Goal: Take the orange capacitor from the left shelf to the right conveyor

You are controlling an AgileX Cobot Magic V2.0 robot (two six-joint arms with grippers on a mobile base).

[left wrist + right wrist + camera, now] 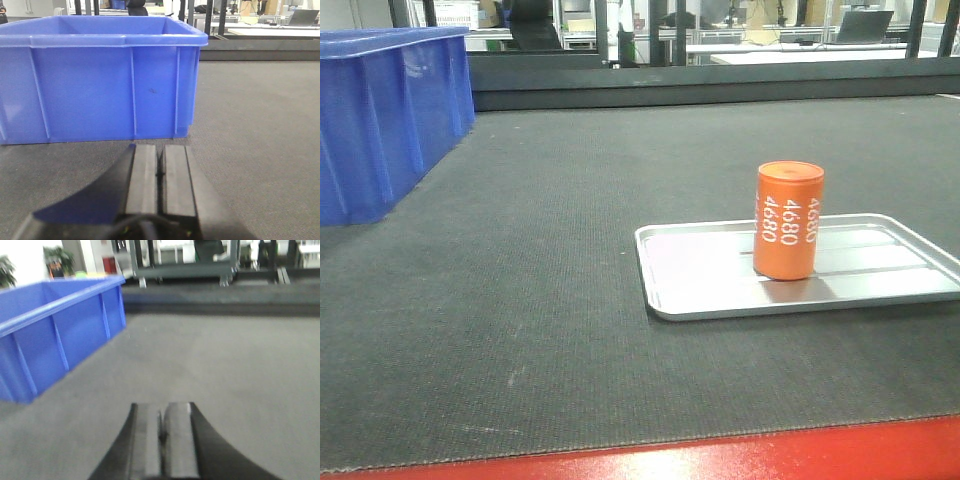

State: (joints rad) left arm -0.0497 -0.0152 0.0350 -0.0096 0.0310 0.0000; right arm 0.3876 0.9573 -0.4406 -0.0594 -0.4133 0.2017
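Note:
The orange capacitor (pixel 788 220), printed with white "4680", stands upright on a shallow silver tray (pixel 690 270). The tray lies on the dark grey conveyor belt (pixel 540 230), which has a red front edge. Neither gripper shows in the front view. In the left wrist view my left gripper (pixel 160 148) is shut with nothing between its fingers, low over the belt and facing a blue bin. My right gripper (pixel 161 408) is also shut and empty above bare belt. The capacitor appears in neither wrist view. The left shelf is out of view.
A blue plastic bin (pixel 380 110) stands on the belt at the far left, close ahead of the left gripper (pixel 100 80) and to the left in the right wrist view (pixel 55 335). A dark rail (pixel 720 85) bounds the belt's far side.

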